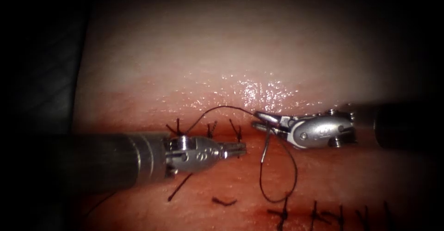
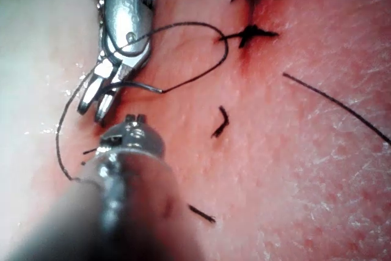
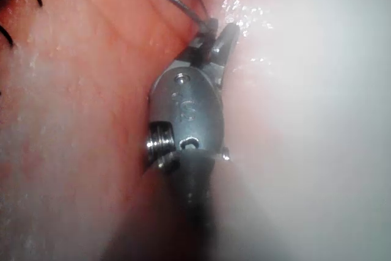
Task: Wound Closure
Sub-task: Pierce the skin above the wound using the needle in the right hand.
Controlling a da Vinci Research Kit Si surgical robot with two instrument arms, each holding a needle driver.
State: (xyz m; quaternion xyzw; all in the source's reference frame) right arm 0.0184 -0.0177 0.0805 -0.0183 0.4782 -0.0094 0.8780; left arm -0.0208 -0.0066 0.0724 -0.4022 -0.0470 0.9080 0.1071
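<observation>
My right tool (image 1: 257, 120) comes in from the right, its jaws parted, with the curved needle (image 1: 264, 147) at them. The needle hangs down from the jaws over the tissue (image 1: 222, 64) and is not in it. In the right wrist view the needle (image 3: 174, 1) sticks out of the jaws (image 3: 215, 29). Dark thread (image 1: 292, 166) loops below the needle, and another strand (image 1: 222, 107) arcs left to a stitch (image 1: 175, 128). My left tool (image 1: 239, 148) has its jaws shut on nothing I can see, beside a stitch (image 1: 238, 130). The left wrist view shows the right tool (image 2: 95, 105) with the needle (image 2: 140, 87).
Three stitches stand in a row along the cut above the left tool. More stitches (image 1: 323, 212) line the lower right. Cut ends of thread (image 1: 180, 187) (image 1: 224, 201) lie on the reddened tissue below the left tool, and some (image 2: 220, 121) in the left wrist view.
</observation>
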